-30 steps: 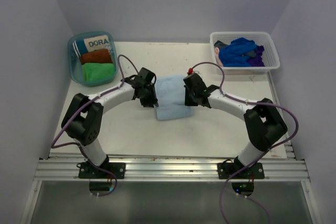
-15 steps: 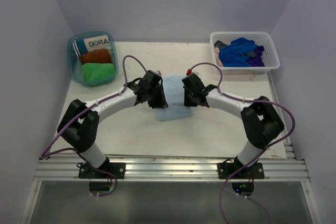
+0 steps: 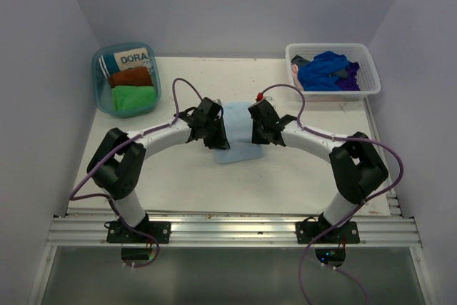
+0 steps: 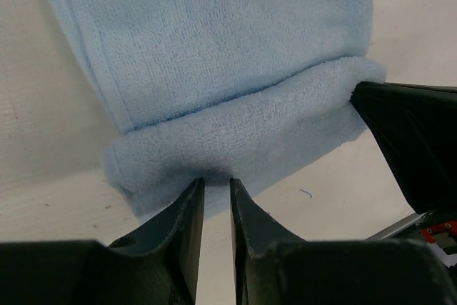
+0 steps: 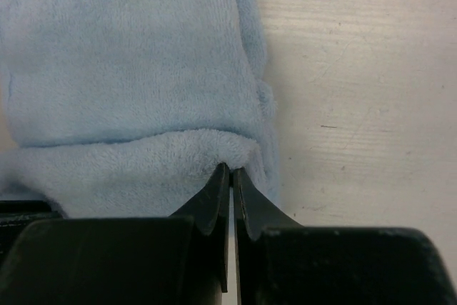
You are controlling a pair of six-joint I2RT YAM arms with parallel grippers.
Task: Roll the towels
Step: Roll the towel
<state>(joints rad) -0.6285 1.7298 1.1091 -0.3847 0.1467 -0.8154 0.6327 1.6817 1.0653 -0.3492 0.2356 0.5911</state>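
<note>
The left gripper (image 4: pixel 212 189) has come in from the towel's left border over the last second, its arm swinging rightward, while the right gripper (image 5: pixel 230 176) has barely shifted. The left jaws stand a thin slit apart, tips nosed into the cloth; whether they nip any of it I cannot tell. The right jaws are pressed together, tips tucked against the same fold, with nothing visibly caught between them.

The light blue towel (image 3: pixel 240 146) lies on the table (image 3: pixel 178 176) between the two. Seen from above, it is at 3 o'clock from the left gripper and 9 o'clock from the right. At each wrist its near edge is curled into a first fat turn (image 4: pixel 243 133) right at the fingertips, and the flat rest runs off to 12 o'clock. I'd judge the rolling only just begun.

Well off at 10 o'clock a teal tub (image 3: pixel 96 80) holds a green towel (image 3: pixel 133 98) and a rust-brown towel (image 3: pixel 131 76). At 2 o'clock a white basket (image 3: pixel 335 95) holds a dark blue towel (image 3: pixel 323 69).
</note>
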